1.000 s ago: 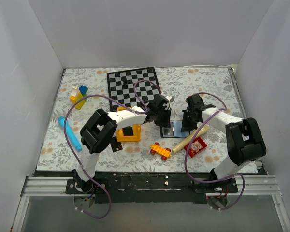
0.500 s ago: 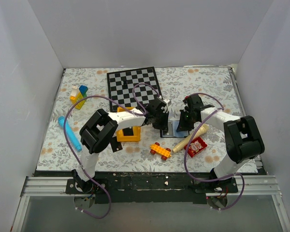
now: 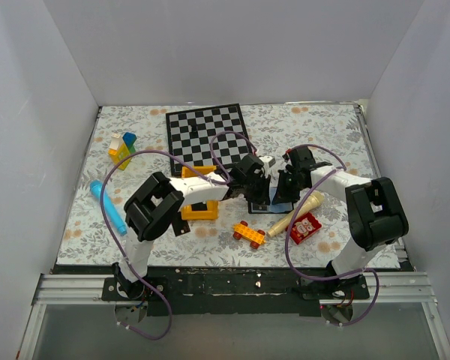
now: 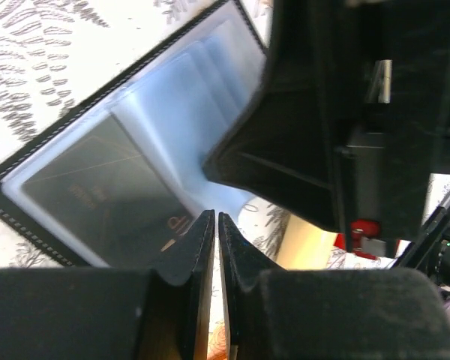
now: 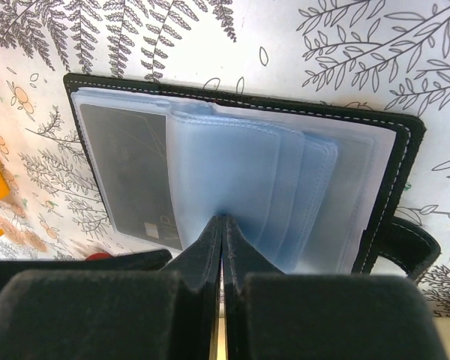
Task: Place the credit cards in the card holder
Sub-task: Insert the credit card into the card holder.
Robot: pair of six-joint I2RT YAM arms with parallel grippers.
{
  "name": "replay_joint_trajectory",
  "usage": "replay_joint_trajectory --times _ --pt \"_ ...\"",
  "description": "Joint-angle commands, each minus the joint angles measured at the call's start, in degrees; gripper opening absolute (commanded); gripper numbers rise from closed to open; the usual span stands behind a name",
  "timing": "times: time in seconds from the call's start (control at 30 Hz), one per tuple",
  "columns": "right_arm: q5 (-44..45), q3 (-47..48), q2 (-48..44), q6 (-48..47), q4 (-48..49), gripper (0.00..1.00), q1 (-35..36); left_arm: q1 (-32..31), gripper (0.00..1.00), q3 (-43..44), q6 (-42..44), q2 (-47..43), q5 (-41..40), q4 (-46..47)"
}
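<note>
The card holder point(image 5: 337, 187) lies open on the floral cloth, its blue-grey plastic sleeves fanned out and its snap tab point(image 5: 412, 241) at the right. One black credit card point(image 5: 131, 172) sits inside the left sleeve, also seen as the credit card point(image 4: 90, 196) in the left wrist view. My right gripper point(image 5: 223, 220) is shut, its tips pressed against the middle sleeve; whether it pinches the sleeve I cannot tell. My left gripper point(image 4: 215, 217) is shut with nothing between its fingers, its tips at the card holder's point(image 4: 172, 105) near edge. From above, the left gripper point(image 3: 259, 193) and right gripper point(image 3: 280, 189) meet over the card holder point(image 3: 279, 205).
A cream wooden pin point(image 3: 296, 212), a red packet point(image 3: 306, 227) and an orange brick point(image 3: 249, 233) lie just in front of the holder. A yellow frame block point(image 3: 200, 206) sits under the left arm. The chessboard point(image 3: 207, 133), coloured blocks point(image 3: 122, 148) and a blue tube point(image 3: 108, 206) lie farther off.
Both grippers have drawn together over the open card holder, the left moving right and the right moving left. The left jaws have closed the last bit.
</note>
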Motion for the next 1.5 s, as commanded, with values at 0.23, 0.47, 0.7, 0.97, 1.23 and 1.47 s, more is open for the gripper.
replay_joint_trajectory --times 0.23,0.47,0.7,0.97,1.23,1.47 --pt "-2.21 0.31 2.23 0.03 2.1 0.03 0.18 -0.72 0.06 5.38 1.34 3.04 1.93 0.49" --pt "-4.15 0.05 0.21 0.56 2.54 0.02 -0.26 -0.72 0.06 3.63 0.37 3.92 0.0 -1.09" --pt "-2.84 -1.09 -5.14 1.26 2.37 0.03 -1.93 -0.72 0.05 1.17 -0.51 3.4 -0.18 -1.0" --pt "1.47 -1.18 -8.15 0.65 -0.53 0.04 -3.42 -0.72 0.05 0.11 -0.95 2.43 -0.27 -0.83" --pt "3.32 -1.62 -6.39 0.48 -0.88 0.04 -3.42 -0.8 0.05 -0.24 -0.77 1.9 -0.36 -1.0" --pt "5.08 -1.89 -4.98 -0.05 -1.85 0.04 -3.42 -0.72 0.04 -0.77 -0.95 1.46 -0.35 -0.92"
